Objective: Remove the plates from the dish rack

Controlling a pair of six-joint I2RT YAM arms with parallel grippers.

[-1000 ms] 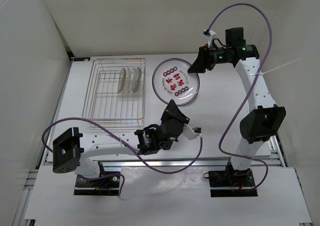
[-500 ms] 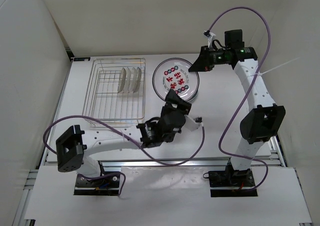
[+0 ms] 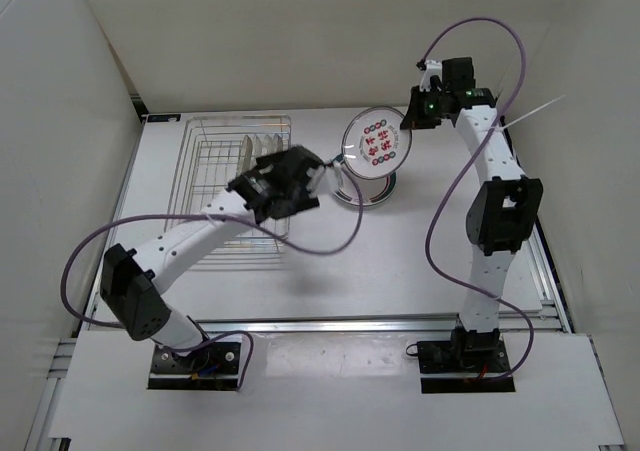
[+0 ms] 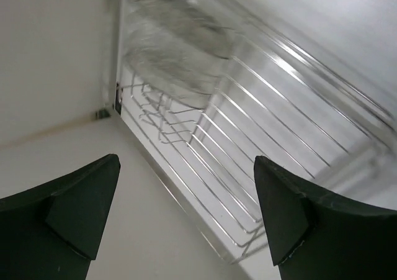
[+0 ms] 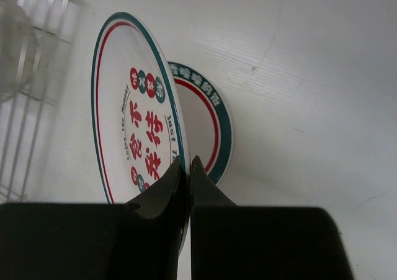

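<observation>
White plate [image 5: 133,131] with green rim and red centre marks; silver wire dish rack [image 3: 203,149].

- Dish rack [image 3: 235,186]: on the table [image 3: 450,261], toward its 10 o'clock
- Standing plates [image 3: 248,151]: in the rack, near its 1 o'clock corner
- Raised plate [image 3: 375,143]: on edge above the table, at 3 o'clock of the rack
- Flat plate [image 3: 362,195]: on the table, at 6 o'clock of the raised plate, partly beneath it
- Right gripper [image 3: 405,123]: at the raised plate's 2 o'clock rim
- Left gripper [image 3: 318,171]: over the rack's 3 o'clock edge
</observation>
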